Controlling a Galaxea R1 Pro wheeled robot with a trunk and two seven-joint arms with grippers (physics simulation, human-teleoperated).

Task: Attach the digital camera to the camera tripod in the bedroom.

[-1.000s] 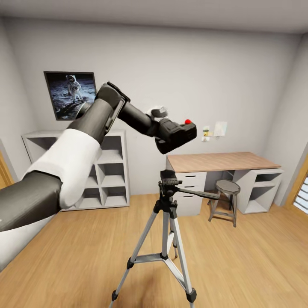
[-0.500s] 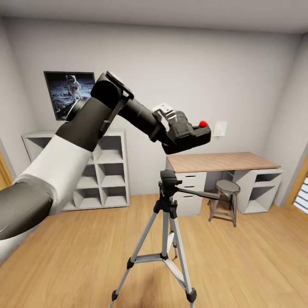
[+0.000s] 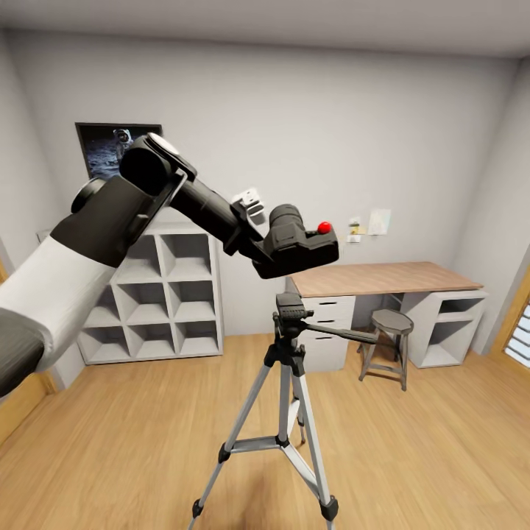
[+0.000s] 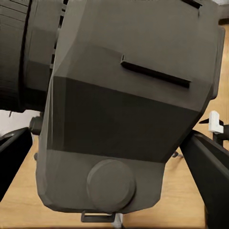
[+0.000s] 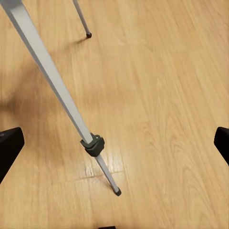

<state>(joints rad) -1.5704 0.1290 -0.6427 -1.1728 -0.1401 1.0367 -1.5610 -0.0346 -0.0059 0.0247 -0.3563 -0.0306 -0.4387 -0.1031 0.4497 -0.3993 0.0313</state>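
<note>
Digital camera (image 3: 298, 246) in left pincer (image 3: 274, 249), above camera tripod (image 3: 287, 383).

A: Where's the small black DSLR-style camera (image 3: 298, 246)?
B: Directly above the head of the tall silver-legged tripod (image 3: 288, 397), apart from it.
A: Behind?
B: Wood-topped desk (image 3: 383, 278), round stool (image 3: 390, 324) before it, white cube shelves (image 3: 158, 294) left.

You face pale grey walls (image 3: 309, 132) over a light wood floor (image 3: 412, 456), with white cube shelves (image 3: 154, 294), a wood-topped desk (image 3: 383, 278), a round stool (image 3: 390, 324) and a moon poster (image 3: 107, 143).
</note>
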